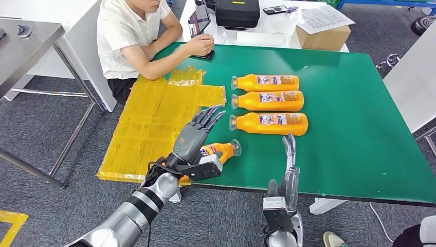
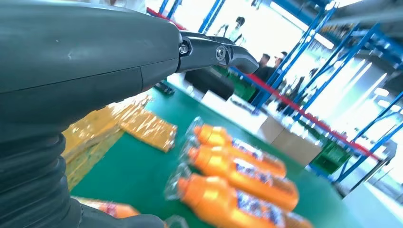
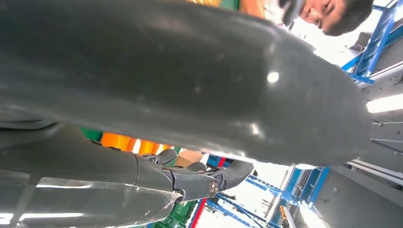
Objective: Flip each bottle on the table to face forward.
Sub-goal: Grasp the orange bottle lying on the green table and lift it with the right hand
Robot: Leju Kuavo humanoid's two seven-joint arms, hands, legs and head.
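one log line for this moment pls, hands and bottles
left robot hand: open, over fourth bottle at table near edge | right robot hand: open, holds nothing | three bottles: lying in a row

Crinkled yellow plastic sheet (image 1: 149, 123) lies just left of the left hand; beyond it a seated person in a white shirt (image 1: 128, 41) has a hand above a dark phone (image 1: 204, 53) on the table. Farther off: black case (image 1: 237, 13), brown cardboard box (image 1: 324, 36).
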